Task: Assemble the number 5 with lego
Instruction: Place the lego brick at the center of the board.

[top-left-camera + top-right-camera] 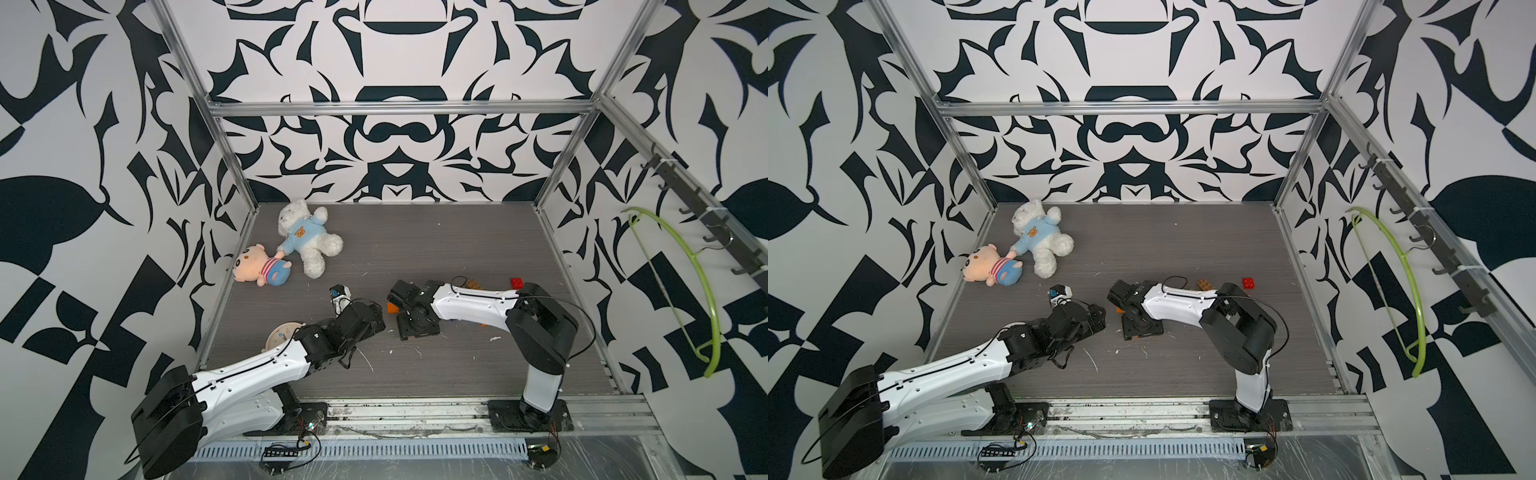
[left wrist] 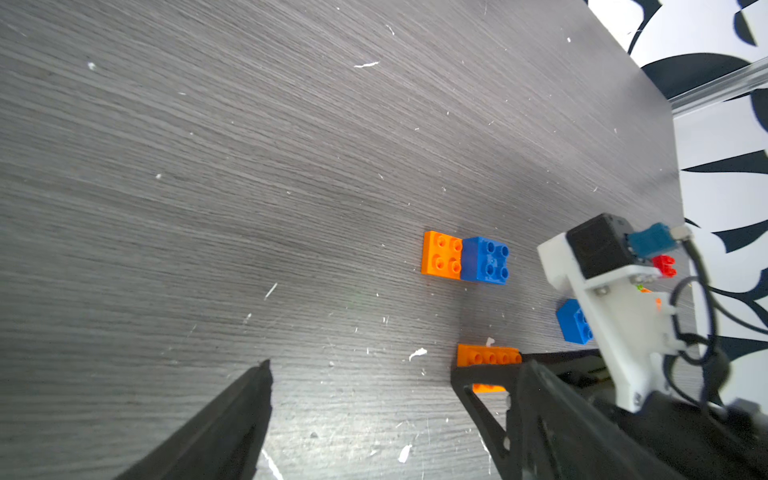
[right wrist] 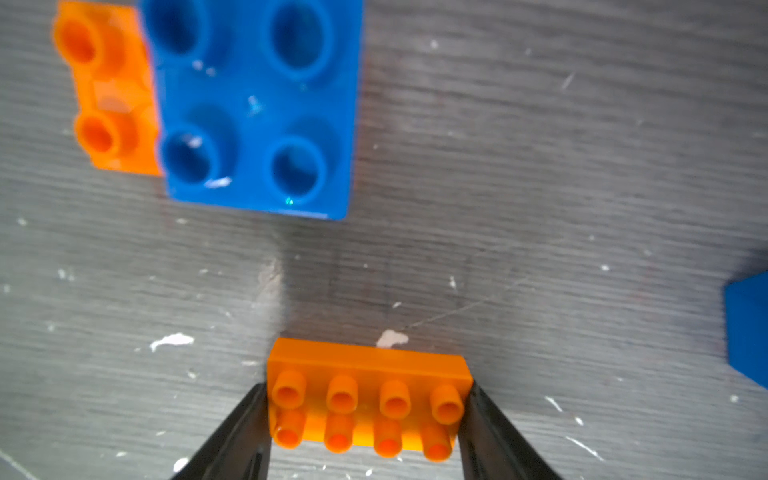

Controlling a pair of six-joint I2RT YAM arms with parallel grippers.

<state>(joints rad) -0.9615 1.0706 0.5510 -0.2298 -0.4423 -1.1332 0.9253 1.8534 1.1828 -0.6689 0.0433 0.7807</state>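
Observation:
My right gripper (image 3: pixel 368 411) is shut on an orange two-by-four lego brick (image 3: pixel 368 399), a finger against each short end, low over the table. Beyond it lies a blue square brick (image 3: pixel 253 108) stacked on one end of another orange brick (image 3: pixel 108 91). A second blue brick (image 3: pixel 748 328) sits off to the side. The left wrist view shows the same stack (image 2: pixel 486 259), the loose blue brick (image 2: pixel 573 322) and the held orange brick (image 2: pixel 488 356). My left gripper (image 2: pixel 395 370) hangs open and empty beside them. In both top views only an orange corner (image 1: pixel 391 307) (image 1: pixel 1120 309) shows under the right wrist.
A brown brick (image 1: pixel 473 284) and a red brick (image 1: pixel 517 283) lie behind the right arm. A white teddy (image 1: pixel 307 237) and a pink doll (image 1: pixel 262 266) lie at the back left. A round cream clock (image 1: pixel 282 334) is partly under the left arm. Metal frame posts edge the table.

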